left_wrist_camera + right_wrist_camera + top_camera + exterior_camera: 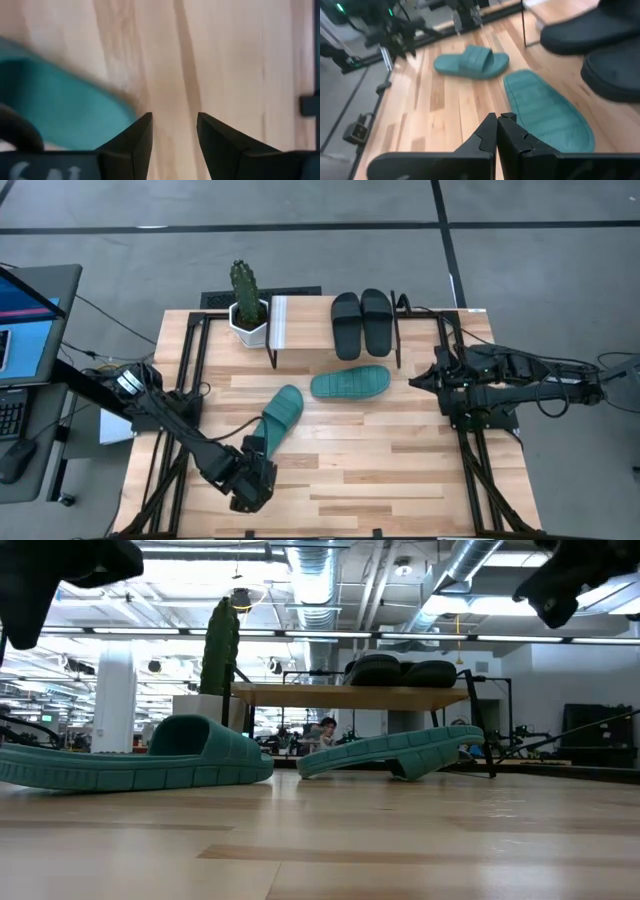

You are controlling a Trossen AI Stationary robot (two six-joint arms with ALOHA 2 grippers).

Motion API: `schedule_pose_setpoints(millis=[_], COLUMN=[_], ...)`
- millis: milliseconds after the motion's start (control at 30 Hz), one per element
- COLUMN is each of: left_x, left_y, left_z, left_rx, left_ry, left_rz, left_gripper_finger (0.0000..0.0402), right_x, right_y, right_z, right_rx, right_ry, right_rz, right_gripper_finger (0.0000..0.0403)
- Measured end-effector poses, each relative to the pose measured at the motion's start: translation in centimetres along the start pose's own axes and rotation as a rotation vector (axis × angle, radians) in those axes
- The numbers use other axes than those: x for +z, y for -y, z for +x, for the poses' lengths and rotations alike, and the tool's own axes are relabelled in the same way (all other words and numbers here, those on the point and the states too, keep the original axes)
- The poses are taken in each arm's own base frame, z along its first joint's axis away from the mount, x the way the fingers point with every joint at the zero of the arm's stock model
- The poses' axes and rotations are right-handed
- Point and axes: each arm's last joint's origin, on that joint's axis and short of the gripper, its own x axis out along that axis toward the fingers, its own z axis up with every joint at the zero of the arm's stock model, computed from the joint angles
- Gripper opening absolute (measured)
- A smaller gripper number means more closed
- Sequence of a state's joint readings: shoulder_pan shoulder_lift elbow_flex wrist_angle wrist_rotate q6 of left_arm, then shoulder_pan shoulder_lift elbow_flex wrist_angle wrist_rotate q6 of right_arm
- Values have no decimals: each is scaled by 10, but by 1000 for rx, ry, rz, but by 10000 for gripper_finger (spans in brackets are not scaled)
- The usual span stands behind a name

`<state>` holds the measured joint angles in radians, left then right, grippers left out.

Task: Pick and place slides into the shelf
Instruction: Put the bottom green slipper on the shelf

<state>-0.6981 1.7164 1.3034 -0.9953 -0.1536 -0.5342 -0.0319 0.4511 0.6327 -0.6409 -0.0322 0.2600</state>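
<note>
Upright teal slide (281, 416) lies on the counter (400, 470), long axis diagonal, heel end just beside the left gripper (252, 487), jaws narrowly parted, empty. Right gripper (416, 381) closed, farther off.

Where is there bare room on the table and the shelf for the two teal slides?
The shelf top is bare between the cactus pot and the black slides. The table is free along its near strip and right of the teal slides. It is crowded near the left gripper, beside the other teal slide.
</note>
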Motion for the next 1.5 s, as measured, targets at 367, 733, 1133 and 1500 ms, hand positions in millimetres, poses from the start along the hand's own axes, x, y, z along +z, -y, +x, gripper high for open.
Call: schedule_pose_setpoints(millis=[367,733,1133,1500], left_x=[-11,-7,-16,-24], left_y=[-12,-11,-12,-13], left_z=[-3,-2,19,40], left_rx=[106,150,127,116], left_ry=[-147,-79,-93,-56], left_rz=[54,109,122,106], left_gripper_finger=[144,144,144,144], right_x=[-6,-6,-6,-6], right_y=[2,2,2,2], right_z=[0,0,0,0], right_rx=[-16,-19,-22,-22], right_ry=[-61,-61,-60,-59], right_rz=[-8,-49,-49,-49], right_gripper_finger=[0,0,0,0])
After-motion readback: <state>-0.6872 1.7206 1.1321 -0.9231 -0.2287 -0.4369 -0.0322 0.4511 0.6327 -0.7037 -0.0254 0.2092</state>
